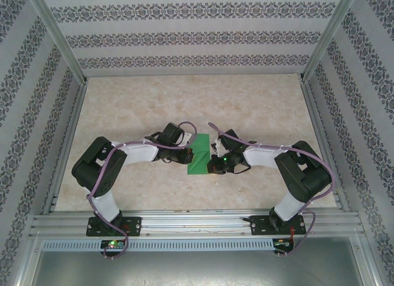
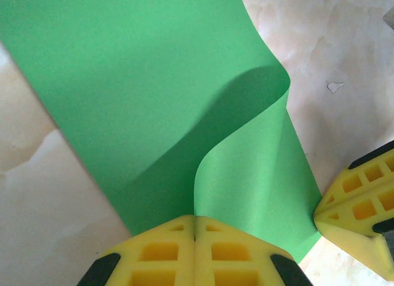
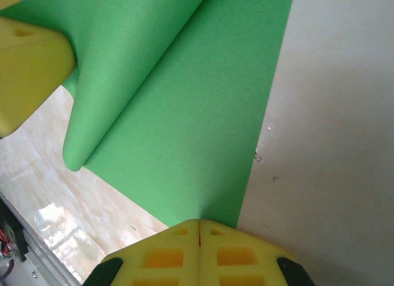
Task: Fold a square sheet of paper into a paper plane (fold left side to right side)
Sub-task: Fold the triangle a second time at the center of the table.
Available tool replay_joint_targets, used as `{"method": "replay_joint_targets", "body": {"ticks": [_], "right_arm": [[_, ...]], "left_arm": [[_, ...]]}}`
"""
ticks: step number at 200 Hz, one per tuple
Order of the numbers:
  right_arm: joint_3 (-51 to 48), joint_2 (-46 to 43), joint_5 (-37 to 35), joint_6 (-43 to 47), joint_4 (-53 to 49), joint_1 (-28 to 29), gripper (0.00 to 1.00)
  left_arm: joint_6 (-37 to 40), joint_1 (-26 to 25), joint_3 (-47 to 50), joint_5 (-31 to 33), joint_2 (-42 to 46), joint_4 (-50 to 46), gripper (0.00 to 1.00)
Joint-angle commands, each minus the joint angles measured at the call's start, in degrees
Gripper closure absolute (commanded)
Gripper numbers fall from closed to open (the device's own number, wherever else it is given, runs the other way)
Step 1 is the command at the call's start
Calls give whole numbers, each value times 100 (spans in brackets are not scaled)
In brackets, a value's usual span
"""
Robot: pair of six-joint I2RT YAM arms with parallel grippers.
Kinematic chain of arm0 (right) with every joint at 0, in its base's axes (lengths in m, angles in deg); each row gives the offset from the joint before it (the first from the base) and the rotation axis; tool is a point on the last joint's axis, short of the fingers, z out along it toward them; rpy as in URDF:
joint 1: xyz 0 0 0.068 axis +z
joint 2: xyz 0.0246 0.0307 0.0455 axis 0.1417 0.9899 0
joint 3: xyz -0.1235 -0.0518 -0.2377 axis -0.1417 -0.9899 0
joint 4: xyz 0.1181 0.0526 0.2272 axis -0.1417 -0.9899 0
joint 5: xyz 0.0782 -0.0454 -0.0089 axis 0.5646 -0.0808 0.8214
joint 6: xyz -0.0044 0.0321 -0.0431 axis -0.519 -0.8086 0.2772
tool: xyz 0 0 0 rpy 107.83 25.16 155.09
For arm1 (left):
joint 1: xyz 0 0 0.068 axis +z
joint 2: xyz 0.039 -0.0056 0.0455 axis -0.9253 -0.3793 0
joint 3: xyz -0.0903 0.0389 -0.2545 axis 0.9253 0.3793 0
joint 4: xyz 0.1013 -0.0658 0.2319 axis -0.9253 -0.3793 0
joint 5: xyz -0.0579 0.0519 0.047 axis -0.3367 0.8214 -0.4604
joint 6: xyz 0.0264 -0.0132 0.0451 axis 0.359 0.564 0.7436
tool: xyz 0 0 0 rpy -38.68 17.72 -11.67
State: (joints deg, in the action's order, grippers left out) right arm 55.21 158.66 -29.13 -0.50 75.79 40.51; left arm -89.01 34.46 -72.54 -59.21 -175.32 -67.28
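The first fold, left side over to right, was in hand and looked about half made: the sheet (image 1: pixel 198 154) lay at the middle of the table (image 1: pixel 246 95) in the top view, and in the left wrist view one edge of it rose from the surface and curled over in a soft loop, with no crease pressed yet. The left gripper (image 2: pixel 195 219) was closed, its yellow fingers meeting at the bottom centre of that frame with the raised flap running down into the seam between them, so it read as pinching the sheet's edge. The right gripper (image 3: pixel 199 224) was closed too, its tips at the bottom centre of its own frame, right on the border where green met bare table. It seemed to pin that edge down, though whether it nipped the paper or only pressed on it could not be told. Next, by my judgement, the flap would need carrying across until its edge met the pinned edge squarely, then laying down and flattening along the bend without dragging the lower layer askew. The top view hid much of the sheet under the two grippers, so its corners and alignment could not be checked, both wrist views cut the sheet off at their upper borders, and the contact under each pair of fingertips was out of sight
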Motion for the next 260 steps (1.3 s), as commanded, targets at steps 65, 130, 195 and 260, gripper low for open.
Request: {"method": "replay_joint_targets", "body": {"ticks": [65,130,195,260], "right_arm": [[6,125,-129,82,-307,-63,100],[-7,126,-129,82,-312,-72,100],[6,143,-115,81,-307,-74,100],[6,170,-103,82,-307,-72,100]], "left_arm": [[206,64,-161,220,-36,91,100],[216,65,-233,229,-107,42,100],[294,64,-227,290,-109,-77,100],[330,65,-203,352,-117,-105,100]]}}
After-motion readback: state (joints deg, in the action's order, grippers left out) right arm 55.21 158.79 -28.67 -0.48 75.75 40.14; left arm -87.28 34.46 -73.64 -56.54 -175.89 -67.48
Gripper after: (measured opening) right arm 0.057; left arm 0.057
